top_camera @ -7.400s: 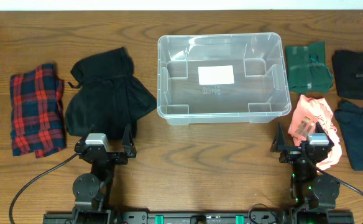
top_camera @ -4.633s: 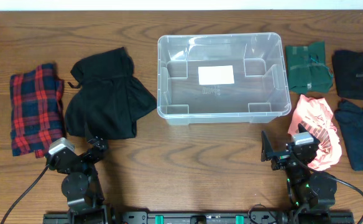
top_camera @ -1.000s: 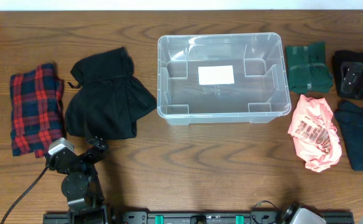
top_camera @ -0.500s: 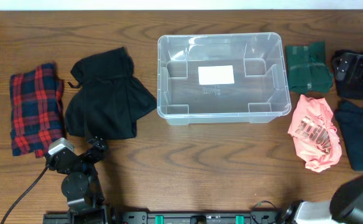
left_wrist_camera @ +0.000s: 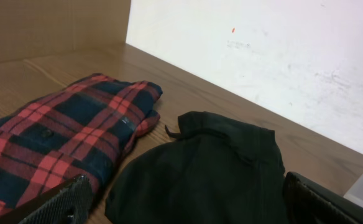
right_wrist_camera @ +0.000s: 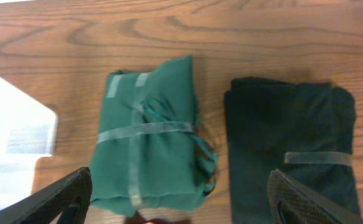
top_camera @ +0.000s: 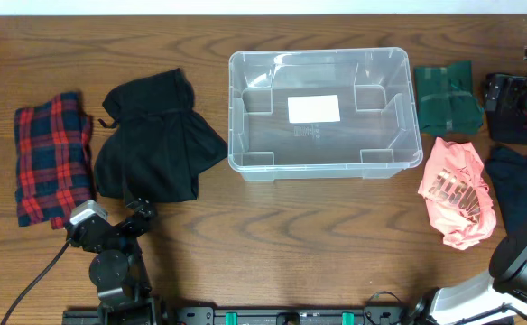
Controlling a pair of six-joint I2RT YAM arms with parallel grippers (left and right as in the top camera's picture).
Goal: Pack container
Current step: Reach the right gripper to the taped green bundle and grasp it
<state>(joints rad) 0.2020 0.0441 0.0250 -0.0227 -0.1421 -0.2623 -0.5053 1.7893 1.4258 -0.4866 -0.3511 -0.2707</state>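
Your right arm has left its spot at the front edge beside the pink garment (top_camera: pixel 457 190) and now reaches to the far right corner of the table (top_camera: pixel 200 262). The right gripper (top_camera: pixel 507 95) hangs above the strapped black bundle (right_wrist_camera: pixel 290 146), with the tied green bundle (right_wrist_camera: pixel 150 149) just beside it on the container's side. That reads as your first pick being lined up. Nothing has gone in yet.

The container (top_camera: pixel 318 52) sits in the middle of the far half of the table, holding only the white label (top_camera: pixel 314 108) on its base. Its clear corner shows at the left of the right wrist view.

The right gripper's fingers are spread wide, one at each lower corner of the wrist view. They hold nothing, and they do not touch the cloth yet.

Your left gripper (left_wrist_camera: pixel 191 199) stays parked well above the table at the front left, fingers spread fully and empty. It faces the loose black garment (left_wrist_camera: pixel 200 168) and the red plaid shirt (left_wrist_camera: pixel 63 137).
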